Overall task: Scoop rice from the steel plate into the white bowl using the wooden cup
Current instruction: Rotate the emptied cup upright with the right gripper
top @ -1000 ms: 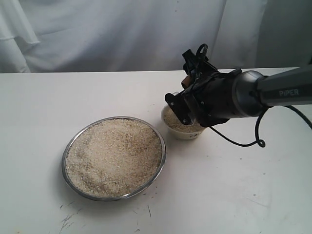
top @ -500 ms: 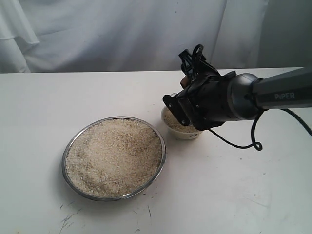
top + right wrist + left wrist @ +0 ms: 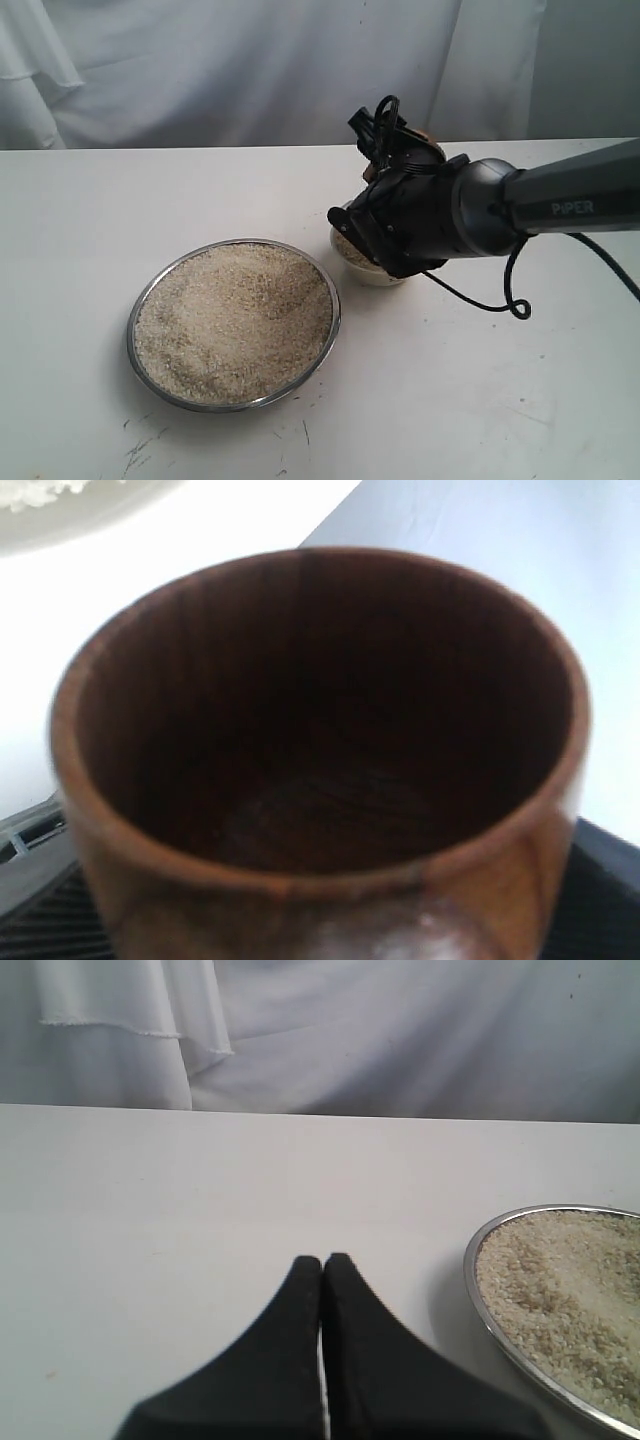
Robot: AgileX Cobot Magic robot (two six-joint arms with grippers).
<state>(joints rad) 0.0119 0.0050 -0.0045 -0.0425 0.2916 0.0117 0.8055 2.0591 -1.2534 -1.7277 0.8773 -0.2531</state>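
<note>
While the right gripper [image 3: 400,165] clamps the empty wooden cup [image 3: 320,730] close by the white bowl [image 3: 360,268], I want a low swing to the steel plate [image 3: 133,325], rim tilted shallowly into the rice [image 3: 235,320]; the left gripper [image 3: 322,1265] rests closed beside it.

I see a white table [image 3: 80,220] across the lower part of the frame. The steel plate [image 3: 130,340] sits on it, lower left of centre. The white bowl [image 3: 365,274] stands just beside the plate's upper right rim. A few dark scuff marks [image 3: 140,450] show on the surface at bottom left.
</note>
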